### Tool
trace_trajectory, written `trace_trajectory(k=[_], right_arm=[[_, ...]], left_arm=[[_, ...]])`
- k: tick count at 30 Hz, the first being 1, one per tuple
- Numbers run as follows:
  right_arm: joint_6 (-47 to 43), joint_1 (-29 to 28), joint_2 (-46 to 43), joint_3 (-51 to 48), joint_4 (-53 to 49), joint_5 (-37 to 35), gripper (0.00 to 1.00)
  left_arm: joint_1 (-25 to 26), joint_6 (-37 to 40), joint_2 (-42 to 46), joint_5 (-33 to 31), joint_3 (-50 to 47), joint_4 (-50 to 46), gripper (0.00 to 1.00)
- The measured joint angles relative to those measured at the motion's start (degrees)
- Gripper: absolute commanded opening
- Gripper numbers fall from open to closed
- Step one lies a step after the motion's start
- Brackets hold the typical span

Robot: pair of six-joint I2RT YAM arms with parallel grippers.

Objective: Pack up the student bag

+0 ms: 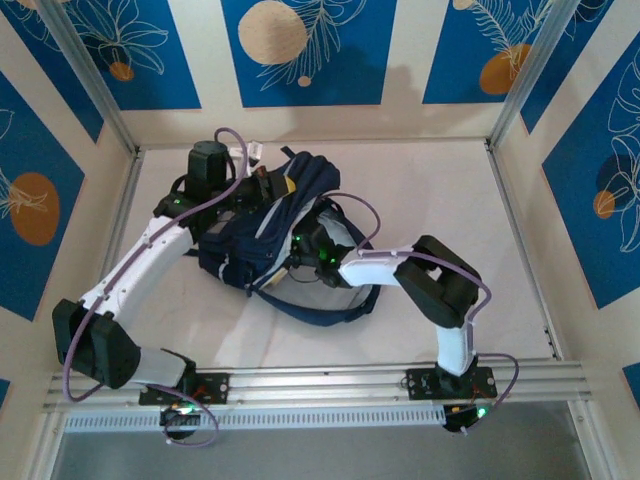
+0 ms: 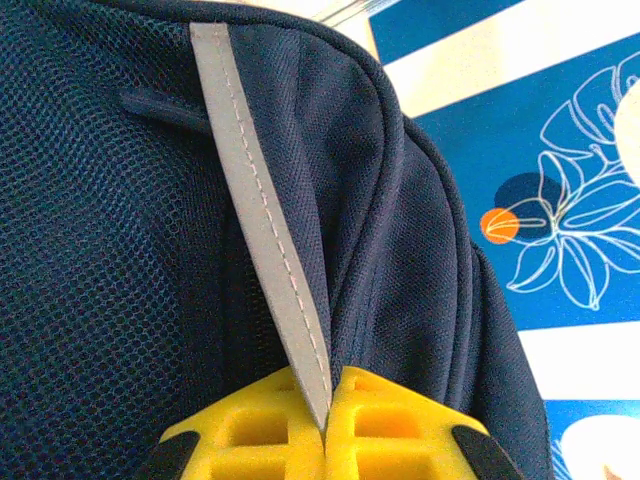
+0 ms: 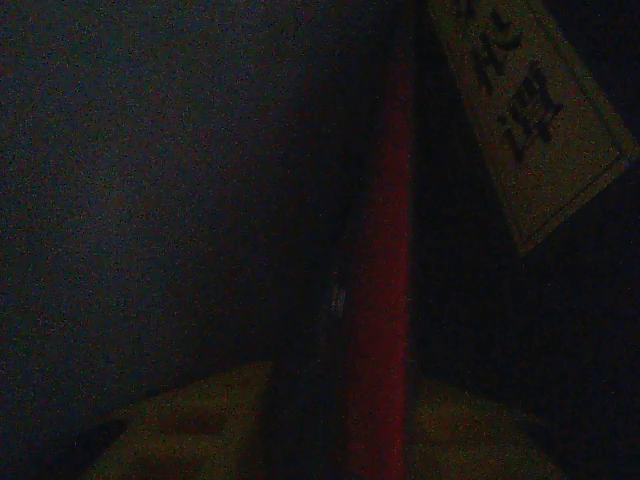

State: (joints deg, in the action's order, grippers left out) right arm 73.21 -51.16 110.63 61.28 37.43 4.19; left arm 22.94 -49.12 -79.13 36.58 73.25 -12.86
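1. Top external view, left side: the left arm [image 1: 140, 260] is reaching from its base on the near rail [image 1: 330, 382], up and across the white worktop [image 1: 450, 200], to the far-left end of the student bag [image 1: 262, 235].
2. Left wrist view: the left gripper [image 2: 325, 425] is pinching the lower end of a grey reflective stripe [image 2: 262, 220] sewn onto the bag's navy fabric, its yellow fingers [image 2: 250, 425] pressing together on it. The stripe is running up and to the left from the pinch, with mesh cloth lying to its left and piped seams curving to its right.
3. Top external view, centre: the student bag is lying slumped on the worktop, left of centre and towards the far side. A dark strap [image 1: 320, 312] is looping out from its near side onto the worktop.
4. Right wrist view: the right gripper [image 3: 345, 425] is sitting in deep shadow among dark cloth. Its two fingers are standing somewhat apart, with a red strip [image 3: 385, 280] running upright between them; whether they are gripping that strip I cannot tell. A pale label [image 3: 530, 120] with dark printed characters is hanging tilted at the upper right.
5. Top external view, right side: the right arm [image 1: 440, 290] is rising from its base on the near rail, bending at the elbow and pointing left, its wrist end sitting against the bag's near-right side.
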Motion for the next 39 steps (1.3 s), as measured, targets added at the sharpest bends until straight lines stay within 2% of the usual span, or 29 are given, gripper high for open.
trace_trajectory(k=[8,10,14,17,21,25,28,30,33,39], right_arm=[[4.0,4.6,2.1,-5.7,13.2,5.3,0.29],[5.5,5.5,2.1,-5.8,13.8,6.6,0.28],[7.3,6.3,2.1,-1.7,6.1,8.0,0.24],[8.1,6.1,3.0,4.8,-3.2,8.2,0.26],[10.2,5.0,7.0,12.2,-9.3,9.5,0.41],[11.3,4.7,9.4,16.2,-9.4,11.8,0.55],[10.8,4.7,9.7,16.3,-8.0,13.4,0.62],[9.5,4.8,9.4,16.0,-7.7,14.1,0.72],[6.6,4.8,6.6,13.3,-7.5,14.0,0.82],[2.6,5.6,-1.8,4.1,-8.8,14.0,0.88]], left_arm=[[-1.1,-4.0,2.1,2.1,-2.7,6.5,0.00],[-1.4,-5.7,2.5,2.5,-3.6,8.7,0.00],[-1.7,-11.3,2.2,3.6,-5.2,14.8,0.00],[-1.7,-15.7,0.9,4.5,-5.6,19.8,0.00],[-1.7,-21.2,-1.4,5.4,-5.6,26.3,0.00],[-1.9,-24.4,-2.5,5.9,-5.6,29.5,0.00],[-2.0,-24.7,-2.5,6.6,-5.6,30.0,0.00],[-2.0,-24.3,-2.5,7.0,-5.6,30.0,0.00],[-2.1,-23.5,-2.4,7.8,-5.7,30.4,0.00],[-3.5,-21.5,0.1,8.2,-8.5,31.3,0.00]])
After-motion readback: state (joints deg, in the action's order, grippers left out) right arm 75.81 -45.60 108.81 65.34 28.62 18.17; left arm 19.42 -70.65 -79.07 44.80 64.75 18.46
